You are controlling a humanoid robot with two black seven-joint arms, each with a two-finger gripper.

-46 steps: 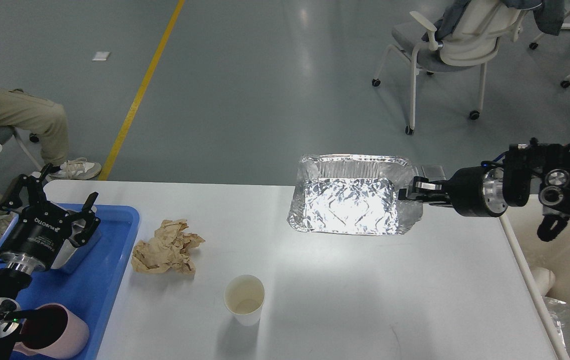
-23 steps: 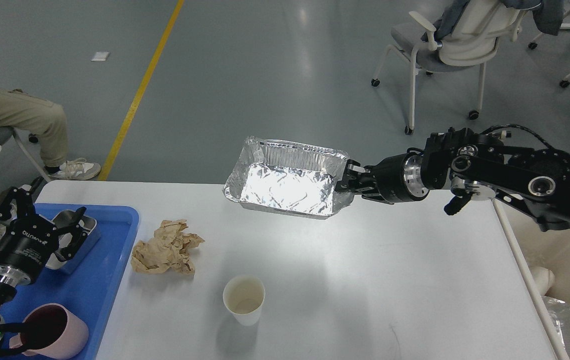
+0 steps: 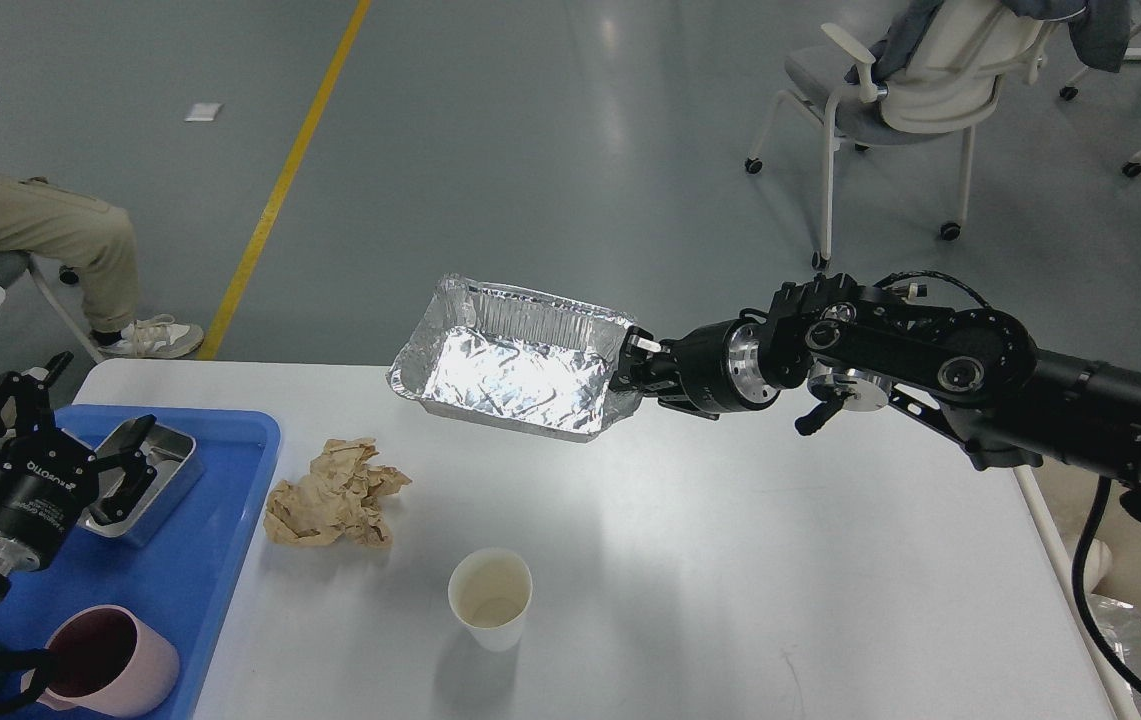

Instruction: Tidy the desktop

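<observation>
Right tool (image 3: pixel 633 372) is clamped on the rim of a foil tray (image 3: pixel 515 370), which is held tilted above the far edge of the white desk (image 3: pixel 730 560). Left tool (image 3: pixel 60 440) is spread wide over a steel tin (image 3: pixel 145 480) in the blue tray (image 3: pixel 220 500). Crumpled paper (image 3: pixel 335 495) and a paper cup (image 3: pixel 490 598) are seen on the desk.

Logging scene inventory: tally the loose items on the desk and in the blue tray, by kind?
Foil pan: 1 (held above the desk)
Crumpled paper: 1
Paper cup: 1
Metal tin: 1
Pink mug: 1
Total: 5
</observation>
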